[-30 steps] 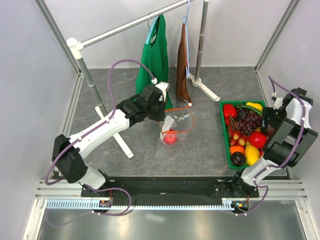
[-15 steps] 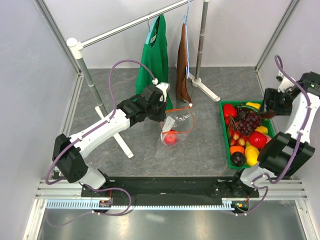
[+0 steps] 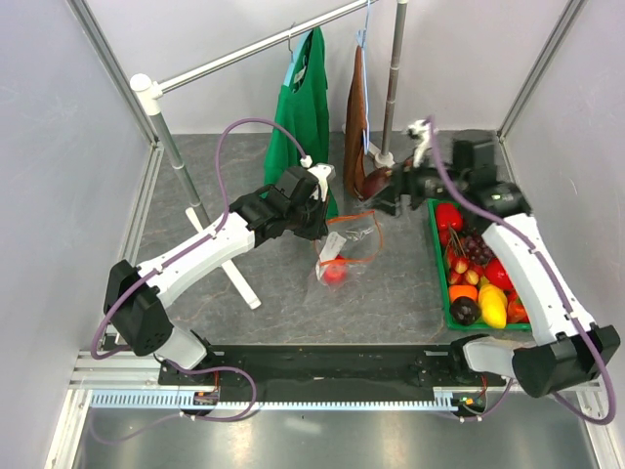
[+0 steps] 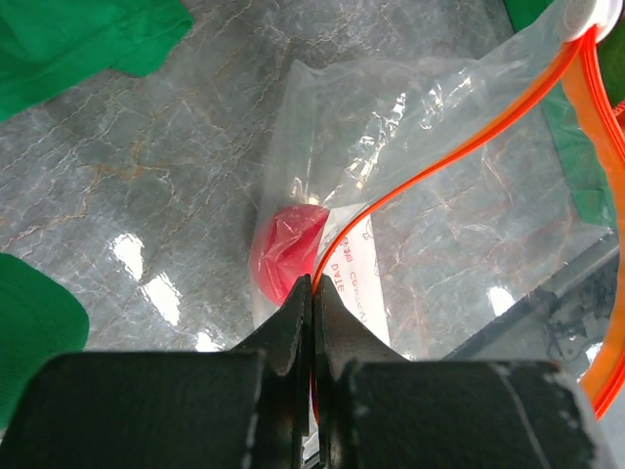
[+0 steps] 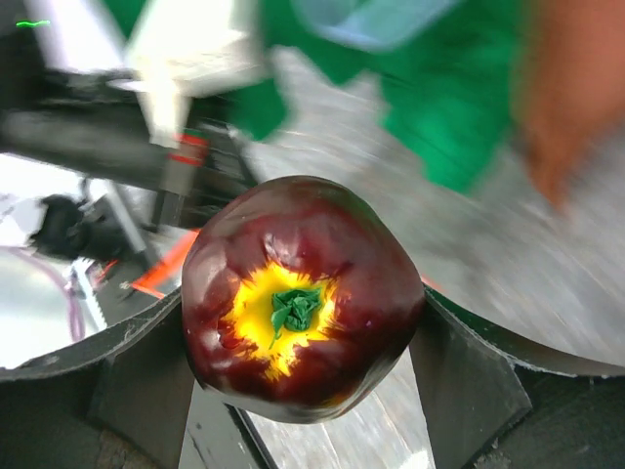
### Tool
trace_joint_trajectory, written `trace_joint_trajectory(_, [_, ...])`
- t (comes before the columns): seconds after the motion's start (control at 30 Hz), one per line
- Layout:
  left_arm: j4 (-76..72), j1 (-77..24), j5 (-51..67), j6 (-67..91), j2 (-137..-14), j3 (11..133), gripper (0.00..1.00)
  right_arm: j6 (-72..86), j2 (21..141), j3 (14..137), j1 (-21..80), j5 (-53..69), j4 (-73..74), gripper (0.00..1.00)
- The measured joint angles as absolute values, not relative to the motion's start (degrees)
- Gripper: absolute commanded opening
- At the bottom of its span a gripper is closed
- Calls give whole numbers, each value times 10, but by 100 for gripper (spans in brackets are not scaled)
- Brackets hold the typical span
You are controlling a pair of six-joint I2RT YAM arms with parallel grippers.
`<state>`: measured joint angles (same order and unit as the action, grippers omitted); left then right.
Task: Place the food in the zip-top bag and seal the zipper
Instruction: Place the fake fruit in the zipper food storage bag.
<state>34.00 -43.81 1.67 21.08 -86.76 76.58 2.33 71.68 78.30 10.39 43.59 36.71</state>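
Several toy fruits [image 3: 491, 305] lie heaped in the green tray [image 3: 438, 264] at the lower right of the overhead frame, beside the right arm's base, as stock for bagging.

Toward the middle of the frame, the zip-top bag [image 3: 350, 239] hangs from the left gripper above the grey surface with a red apple [image 3: 334, 273] already at its bottom end. The left tool [image 4: 312, 293] is pinched shut on one side of the orange-red zipper [image 4: 459, 151]. It seems to lift that lip away from the other, so the mouth gapes and something can be dropped in. The two orange lines run apart in the left wrist view, so the seal is not yet made.

Just beyond the bag's mouth, the right tool [image 5: 299, 342] clamps a dark maroon fruit [image 5: 293, 293] between its fingers, stem end facing the camera. It is probably poised there for delivery into the opening. Behind it, blurred, hang a green garment [image 3: 305, 98] and a brown one [image 3: 357, 117].
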Motion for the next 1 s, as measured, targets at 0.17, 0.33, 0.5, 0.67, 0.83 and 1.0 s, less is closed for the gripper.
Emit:
trace_joint_trajectory(0.17, [340, -437, 23, 211, -868, 766, 2, 32, 735, 757, 240, 396, 289, 48])
trace_joint_trajectory(0.33, [340, -430, 35, 212, -868, 766, 2, -13, 751, 724, 291, 348, 286, 52])
trace_joint_trajectory(0.5, [341, -424, 48, 215, -868, 766, 2, -79, 764, 712, 312, 278, 323, 77])
trace_joint_trajectory(0.67, [341, -422, 56, 216, -868, 766, 2, -124, 770, 713, 331, 218, 368, 98])
trace_joint_trajectory(0.83, [341, -421, 62, 216, -868, 766, 2, -139, 768, 730, 341, 160, 398, 98])
trace_joint_trajectory(1.0, [341, -419, 65, 216, -868, 766, 2, -133, 756, 760, 340, 124, 420, 98])
